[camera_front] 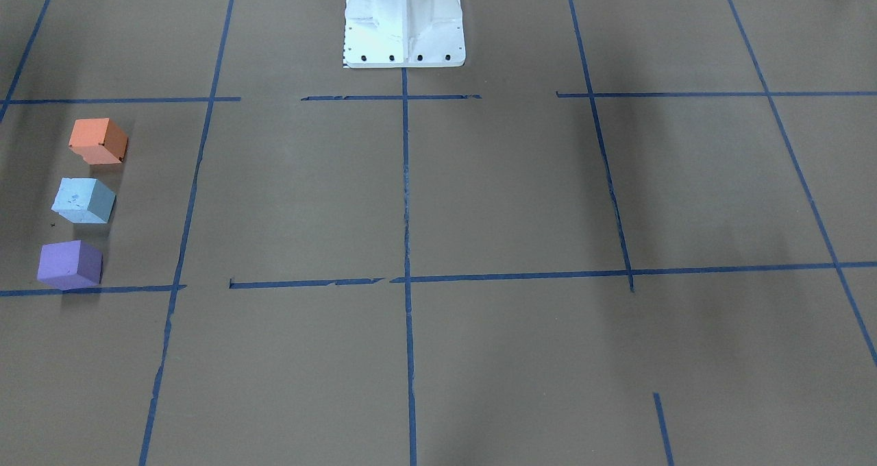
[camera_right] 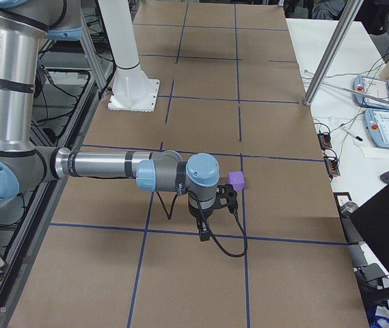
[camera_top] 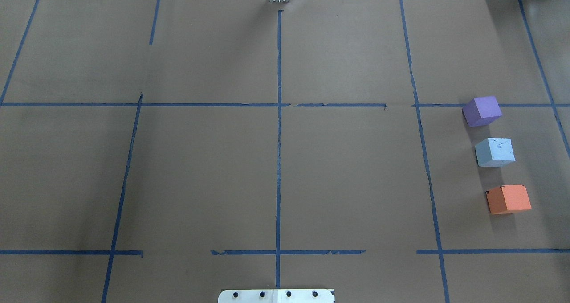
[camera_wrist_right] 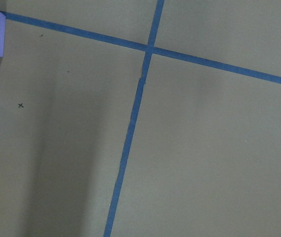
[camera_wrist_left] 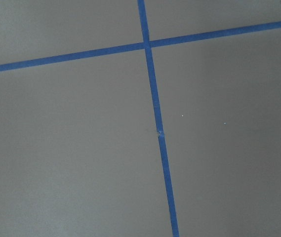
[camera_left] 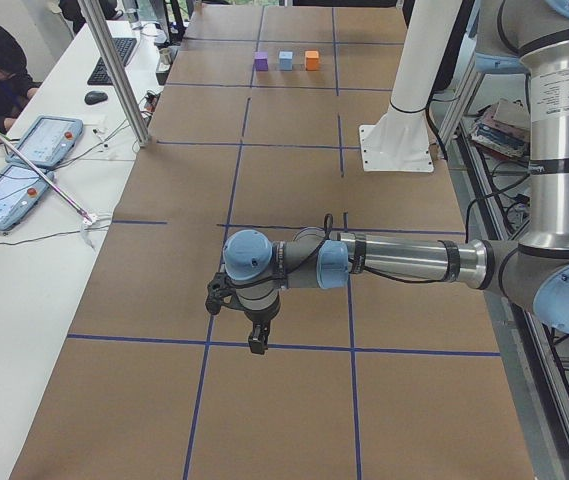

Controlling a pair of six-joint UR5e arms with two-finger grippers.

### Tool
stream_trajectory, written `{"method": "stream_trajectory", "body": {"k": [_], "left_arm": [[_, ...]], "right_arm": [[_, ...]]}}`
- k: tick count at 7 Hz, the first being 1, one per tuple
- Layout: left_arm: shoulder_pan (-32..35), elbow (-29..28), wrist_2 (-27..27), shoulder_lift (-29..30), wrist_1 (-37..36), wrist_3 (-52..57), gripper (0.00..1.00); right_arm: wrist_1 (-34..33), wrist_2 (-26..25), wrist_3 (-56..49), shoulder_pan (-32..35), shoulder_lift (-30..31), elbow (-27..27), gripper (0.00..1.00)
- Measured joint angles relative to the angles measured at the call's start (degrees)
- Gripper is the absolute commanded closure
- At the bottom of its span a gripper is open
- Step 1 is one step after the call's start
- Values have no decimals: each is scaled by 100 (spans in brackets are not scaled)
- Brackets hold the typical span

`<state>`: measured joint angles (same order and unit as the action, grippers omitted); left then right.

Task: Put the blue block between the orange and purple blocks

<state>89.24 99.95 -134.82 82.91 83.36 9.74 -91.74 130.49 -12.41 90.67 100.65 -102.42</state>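
Blue block (camera_top: 494, 152) apart from end effectors (camera_left: 255, 343) (camera_right: 203, 236)

"What did the arms look like on your feed?"

"I saw silver tubes with grey housings and pale blue caps (camera_left: 247, 255) at the joints, on both the left arm (camera_left: 394, 262) and the right arm (camera_right: 105, 164)."

"And the stand?"

"I saw a white pedestal (camera_front: 404, 20) that flared to a flat plate, with four dark bolts (camera_front: 392, 58) along its edge. A black cable (camera_right: 232, 254) looped off the right wrist."
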Motion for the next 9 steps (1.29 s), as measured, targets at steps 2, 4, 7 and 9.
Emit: {"method": "stream_trajectory", "body": {"k": [2,4,7,9], "left_arm": [[-4,48,62,-125,-22,4,0],[-10,62,177,-196,-9,9,0],[-12,74,209,-213,-5,10,0],[-12,77,210,-214,-4,10,0]], "right_arm": [[-9,-4,14,3,12,30,0],[-10,1,19,3,16,44,0],[-11,50,18,3,16,69,0],[-11,156,12,4,37,72,0]]}}
